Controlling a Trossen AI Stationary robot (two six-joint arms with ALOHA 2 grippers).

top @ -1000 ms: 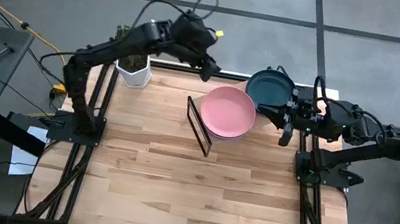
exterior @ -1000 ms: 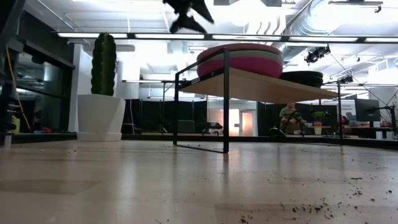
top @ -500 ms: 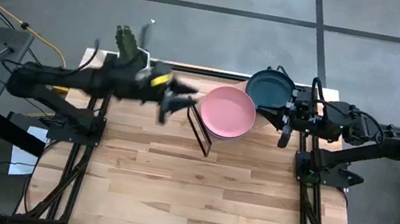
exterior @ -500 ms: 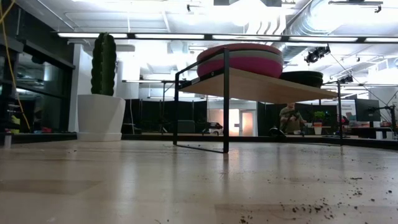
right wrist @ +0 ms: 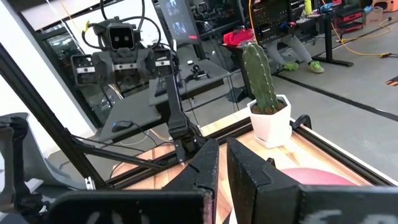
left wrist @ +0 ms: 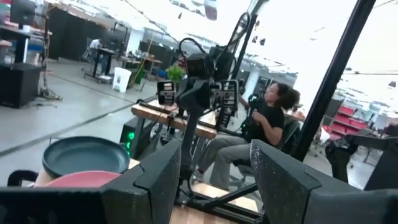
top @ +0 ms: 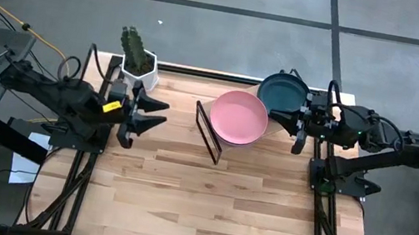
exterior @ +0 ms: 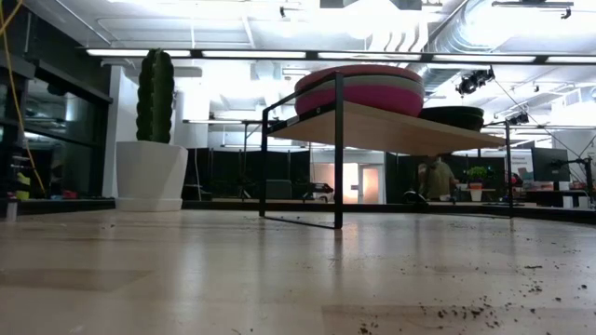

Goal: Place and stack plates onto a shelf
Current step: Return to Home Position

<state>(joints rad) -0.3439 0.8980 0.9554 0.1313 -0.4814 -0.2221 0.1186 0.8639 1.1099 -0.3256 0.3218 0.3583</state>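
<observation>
On the shelf (top: 209, 131), a wooden board (exterior: 391, 127) on a black wire frame at the table's far middle, rest two stacks of plates. The left stack has a light pink plate (top: 239, 115) on top, with a pale and a magenta plate under it (exterior: 361, 91). The right stack is dark green (top: 282, 93) (exterior: 453, 116). My left gripper (top: 152, 117) (left wrist: 214, 180) is open and level at the table's left edge, pointing at the shelf from well away. My right gripper (top: 297, 137) (right wrist: 222, 174) is shut beside the shelf's right end, holding nothing.
A white pot with a cactus (top: 138, 65) (exterior: 154, 130) stands at the far left corner, just beyond my left gripper. The near part of the wooden tabletop (top: 203, 209) lies bare. A person (left wrist: 264, 124) sits beyond the table's right side.
My left gripper has drawn back from above the shelf's far left, swinging toward the table's left edge and a little nearer. It has tipped from slanting down to level, staying open, and has left the low view. The plates and my right arm have kept still.
</observation>
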